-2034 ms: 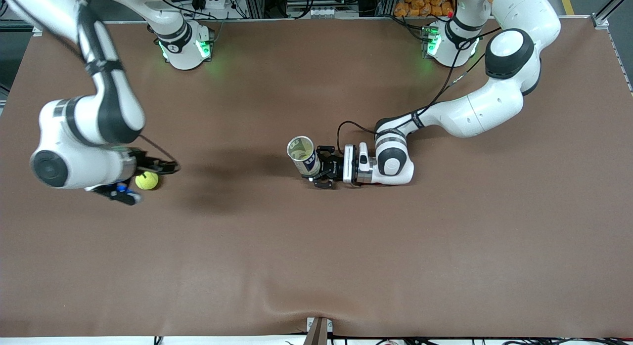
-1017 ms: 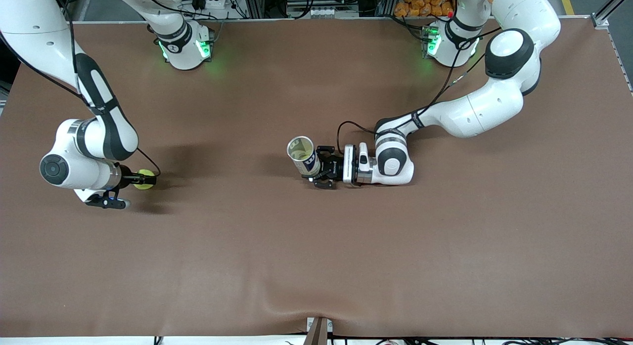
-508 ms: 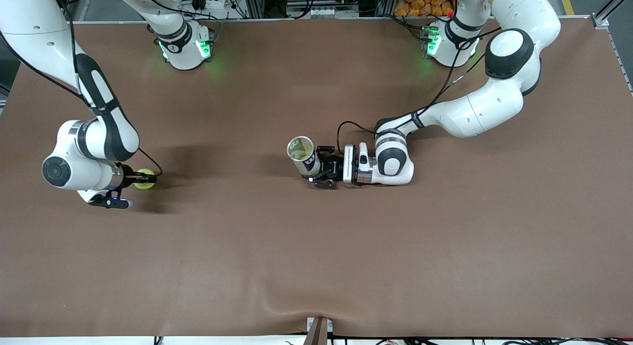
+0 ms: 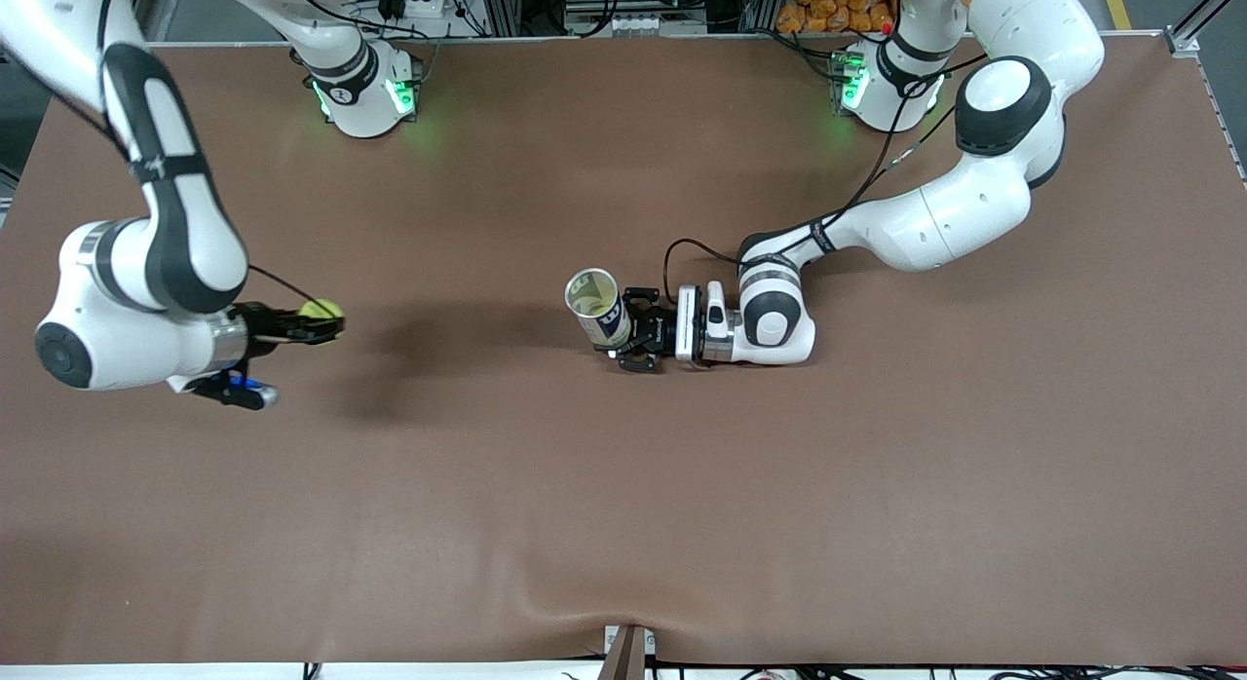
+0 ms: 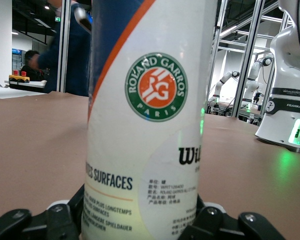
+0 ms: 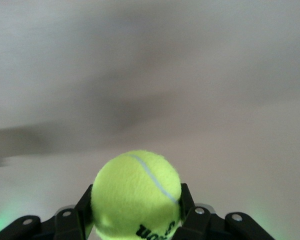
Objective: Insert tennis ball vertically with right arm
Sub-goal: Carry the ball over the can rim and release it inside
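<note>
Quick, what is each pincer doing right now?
Left pincer: shut on the ball can, which stands upright on the table.
Right pincer: shut on the tennis ball, lifted above the table.

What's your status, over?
Right gripper shut on tennis ball, above the table's right-arm end. Left gripper holds upright can. Path clear.

White arms (image 4: pixel 960 212) w/ black joint bands, black cables, green base LEDs

One tennis ball (image 4: pixel 322 311), one ball can (image 4: pixel 596 308), two robot arms.
</note>
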